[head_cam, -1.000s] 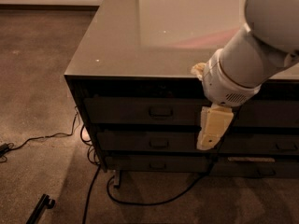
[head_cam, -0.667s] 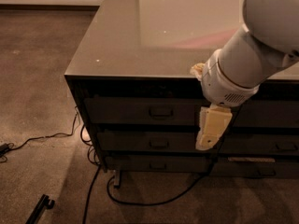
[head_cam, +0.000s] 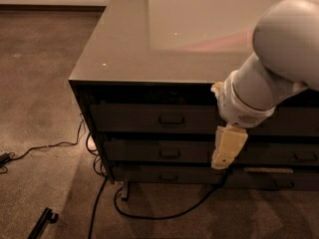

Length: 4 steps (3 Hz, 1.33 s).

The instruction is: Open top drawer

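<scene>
Camera view showed a brown, mottled carpet floor (head_cam: 40, 83) under a wide, dark cabinet (head_cam: 124, 59) with a glossy, flat, reflective top. A smooth, rounded white arm (head_cam: 269, 78) crossed its right side. The top drawer (head_cam: 134, 117) sat directly beneath the tabletop, flat front facing the camera, long axis left-right. The cream gripper (head_cam: 228, 151) hung pointing down, right of the rectangular loop handle (head_cam: 171, 119) and apart from it; its opening could not be told.

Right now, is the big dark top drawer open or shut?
Shut: the wide dark grey-brown top drawer shows only its flat front. The cream gripper hangs right of its small metal loop handle, apart from it.
</scene>
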{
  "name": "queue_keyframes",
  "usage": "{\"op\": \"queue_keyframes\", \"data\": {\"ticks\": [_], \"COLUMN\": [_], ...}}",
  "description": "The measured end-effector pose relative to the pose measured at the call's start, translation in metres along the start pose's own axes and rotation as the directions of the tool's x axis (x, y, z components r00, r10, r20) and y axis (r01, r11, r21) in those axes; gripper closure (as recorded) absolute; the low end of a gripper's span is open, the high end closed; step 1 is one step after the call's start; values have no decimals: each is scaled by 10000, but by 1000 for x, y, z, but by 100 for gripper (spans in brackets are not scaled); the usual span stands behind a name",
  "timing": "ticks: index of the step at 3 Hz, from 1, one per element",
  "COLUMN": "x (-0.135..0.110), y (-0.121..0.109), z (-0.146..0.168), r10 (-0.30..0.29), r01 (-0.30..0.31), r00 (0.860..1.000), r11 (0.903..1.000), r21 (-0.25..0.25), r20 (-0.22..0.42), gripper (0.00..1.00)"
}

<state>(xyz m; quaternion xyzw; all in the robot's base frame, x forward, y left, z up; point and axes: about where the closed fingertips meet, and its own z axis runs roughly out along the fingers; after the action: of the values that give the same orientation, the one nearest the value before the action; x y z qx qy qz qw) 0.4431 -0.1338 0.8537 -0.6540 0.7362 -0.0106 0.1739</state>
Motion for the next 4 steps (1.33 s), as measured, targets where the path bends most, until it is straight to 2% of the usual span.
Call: {"op": "queue_keyframes", "data": {"ticks": [1,2,4], "x": [2,-24,-27], "y": [-9,-53,-48], "z": [37,100,105], "r10": [-46,-514,-573], "r01": [42,508,567], "r00": [9992,9976,9966], "r11": [9999,9986,9983], "r21": [-103,-143,-109], "r20": [-390,-466,-596], "gripper": [0,0,0]}}
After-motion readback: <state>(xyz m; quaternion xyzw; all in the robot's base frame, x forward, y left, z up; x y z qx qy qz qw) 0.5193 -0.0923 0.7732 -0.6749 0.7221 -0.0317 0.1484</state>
